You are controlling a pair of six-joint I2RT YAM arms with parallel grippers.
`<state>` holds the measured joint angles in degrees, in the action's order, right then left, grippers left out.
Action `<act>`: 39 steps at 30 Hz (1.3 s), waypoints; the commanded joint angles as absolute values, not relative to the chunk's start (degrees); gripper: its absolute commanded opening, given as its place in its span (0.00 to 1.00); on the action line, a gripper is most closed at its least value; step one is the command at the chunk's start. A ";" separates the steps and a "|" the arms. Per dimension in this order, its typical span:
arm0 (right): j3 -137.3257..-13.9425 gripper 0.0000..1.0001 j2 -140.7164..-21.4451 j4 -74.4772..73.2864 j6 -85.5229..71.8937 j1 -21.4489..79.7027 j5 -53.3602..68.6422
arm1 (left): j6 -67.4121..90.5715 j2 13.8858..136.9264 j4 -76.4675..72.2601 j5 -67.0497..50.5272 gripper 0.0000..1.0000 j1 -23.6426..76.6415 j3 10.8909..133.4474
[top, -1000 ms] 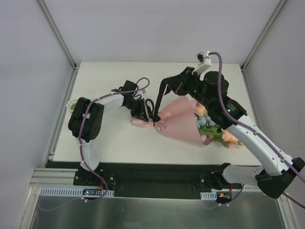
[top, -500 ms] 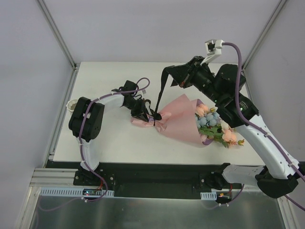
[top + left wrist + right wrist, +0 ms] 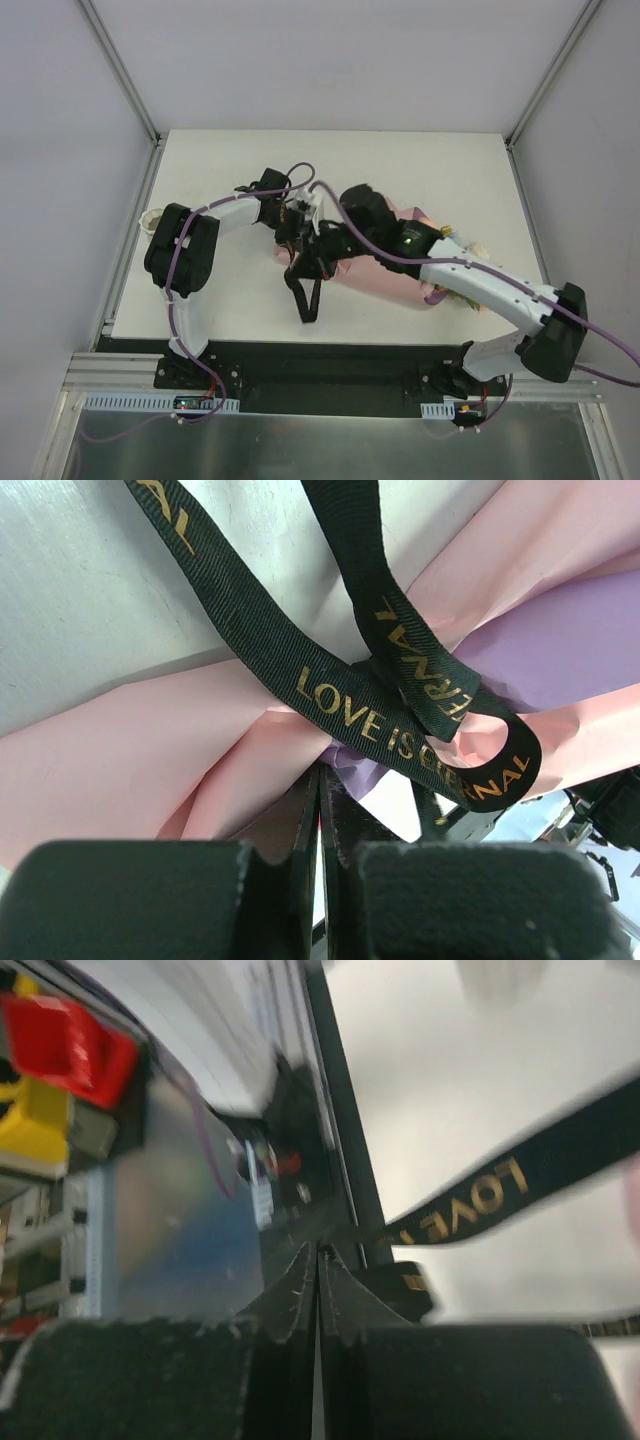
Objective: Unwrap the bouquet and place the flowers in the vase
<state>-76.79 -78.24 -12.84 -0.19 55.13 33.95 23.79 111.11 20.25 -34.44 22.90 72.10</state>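
Note:
The bouquet [image 3: 385,272] lies on the white table, a pink paper cone with its narrow end to the left. My left gripper [image 3: 299,238] is shut, its tips [image 3: 320,776] pressed against the pinched pink paper [image 3: 120,750] beside the knot. The black ribbon [image 3: 380,720], lettered in gold, still circles the paper. My right gripper [image 3: 303,268] is well above the table in front of the narrow end, shut on the ribbon [image 3: 480,1195], which hangs in a loop [image 3: 306,298] toward the front edge. The right arm hides most of the flowers [image 3: 468,247]. The white vase [image 3: 150,216] stands at the table's left edge.
White walls and metal posts close in the table [image 3: 230,300] on three sides. A black rail [image 3: 320,365] runs along the front edge between the arm bases. The right wrist view shows a red and yellow object [image 3: 60,1055] beyond that edge.
My right arm has swung from high at the back right down and left to the front of the bouquet, carrying the ribbon end. The ribbon now droops forward. The left gripper has stayed put.

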 commanded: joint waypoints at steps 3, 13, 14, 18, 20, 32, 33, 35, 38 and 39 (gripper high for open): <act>-61.79 0.01 -84.36 -12.57 0.18 51.86 31.04 | 21.80 111.62 22.41 -31.47 0.00 23.20 73.13; -64.51 0.19 -93.78 -15.64 -1.04 52.22 24.36 | 21.71 111.27 22.59 -31.38 0.00 23.12 72.95; -63.99 0.35 -93.43 -15.47 -2.01 51.34 23.30 | 21.71 111.36 22.59 -31.55 0.00 23.12 72.86; -60.47 0.59 -89.05 -11.96 -7.46 44.75 22.16 | 21.88 111.36 22.59 -31.73 0.00 23.12 73.04; -61.34 0.61 -88.51 -12.74 -7.47 42.72 18.74 | 21.97 111.36 22.59 -31.73 0.00 23.12 72.95; -75.14 0.52 -101.59 -18.63 -0.44 40.96 11.70 | 22.06 111.53 22.59 -32.17 0.00 23.12 73.04; -75.58 0.52 -102.04 -18.72 -0.35 40.96 10.82 | 22.06 111.53 22.59 -32.25 0.00 23.12 73.04; -76.37 0.51 -103.00 -20.12 1.75 41.31 5.84 | 21.97 111.53 22.59 -32.08 0.00 23.12 72.95; -76.82 0.55 -102.57 -22.23 5.18 43.68 -3.56 | 22.06 111.36 22.59 -32.08 0.00 23.12 72.95; -76.64 0.55 -102.66 -22.24 5.79 44.12 -3.95 | 22.06 111.36 22.67 -32.25 0.00 23.12 72.95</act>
